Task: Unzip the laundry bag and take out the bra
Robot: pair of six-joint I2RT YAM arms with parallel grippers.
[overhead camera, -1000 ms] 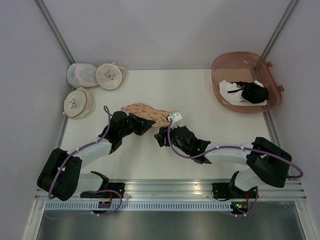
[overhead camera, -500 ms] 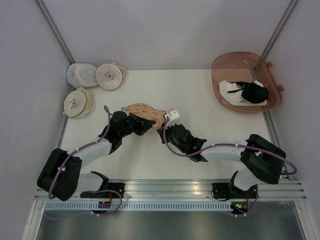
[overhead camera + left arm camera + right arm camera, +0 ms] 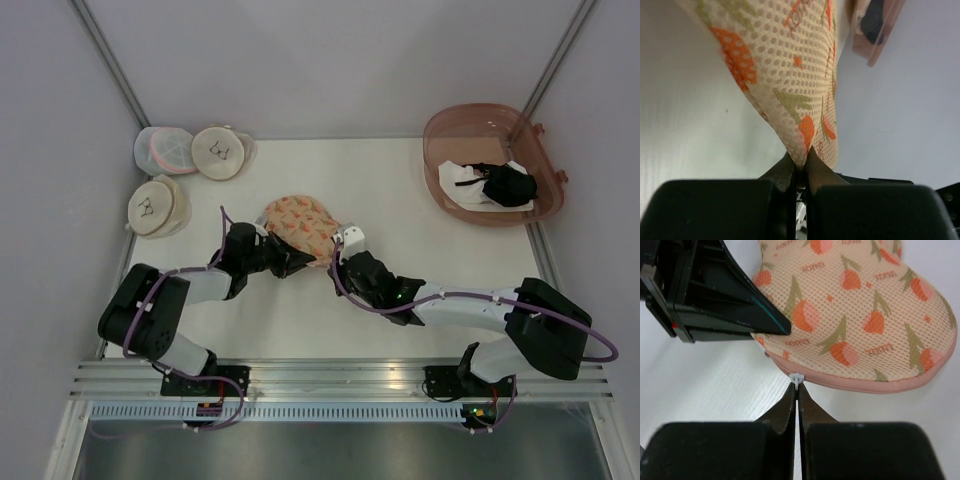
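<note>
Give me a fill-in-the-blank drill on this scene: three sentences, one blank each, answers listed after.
1. The left tool pinches the mesh of the laundry bag, while the right tool pinches its small ____ zipper pull.
2. ____ round pouches lie at the far left of the top view.
3. In the pink basket, a white cloth lies beside a ____ garment.

Missing words: white; Three; black.
</note>
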